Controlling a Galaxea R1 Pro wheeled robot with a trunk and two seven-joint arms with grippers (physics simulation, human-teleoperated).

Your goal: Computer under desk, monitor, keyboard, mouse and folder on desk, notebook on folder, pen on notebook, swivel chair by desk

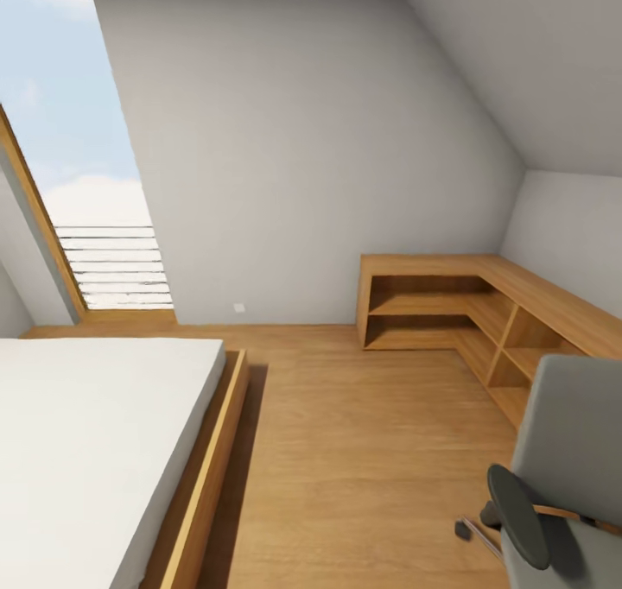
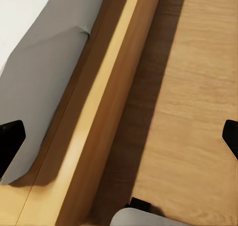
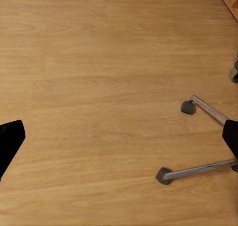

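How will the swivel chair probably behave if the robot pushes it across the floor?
The swivel chair will probably roll easily: its chrome legs end in casters on smooth wooden floor. It may also turn rather than go straight.

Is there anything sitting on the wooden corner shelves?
No, in the head view the shelves have bare compartments and a bare top.

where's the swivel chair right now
The swivel chair is at the lower right of the head view, on the wooden floor just in front of the low corner shelf; the right wrist view shows its chrome legs and casters.
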